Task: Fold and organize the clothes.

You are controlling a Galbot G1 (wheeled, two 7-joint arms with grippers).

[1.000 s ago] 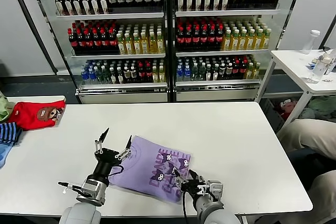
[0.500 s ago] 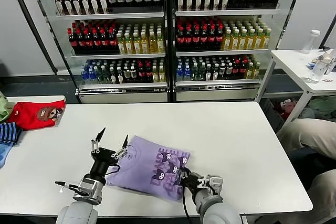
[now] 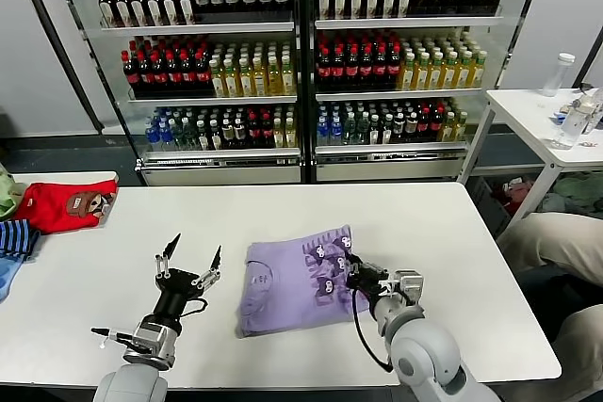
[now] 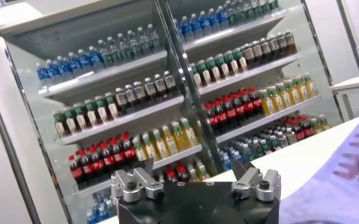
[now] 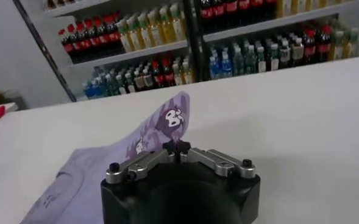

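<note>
The clothes, a lavender T-shirt (image 3: 283,291), lie on the white table (image 3: 452,233) near its front edge. The shirt's right part is lifted, showing dark cartoon print (image 3: 325,265). My right gripper (image 3: 350,270) is shut on that raised edge. In the right wrist view the pinched fabric (image 5: 164,125) rises from between the closed fingertips of the right gripper (image 5: 178,148). My left gripper (image 3: 188,259) stands open just left of the shirt, apart from it and holding nothing. The left wrist view shows the left gripper (image 4: 194,178) spread wide and the shirt (image 4: 350,176) off to one side.
A red garment with a cartoon face (image 3: 66,204) and a blue striped garment (image 3: 14,237) lie at the table's far left. Glass-door coolers full of bottles (image 3: 301,54) stand behind the table. A small side table (image 3: 542,110) with a bottle stands at the right.
My right gripper has shut on the shirt's near right edge and carried it up and away from me, swinging the shirt round on the table. The left gripper drew slightly left and stayed open.
</note>
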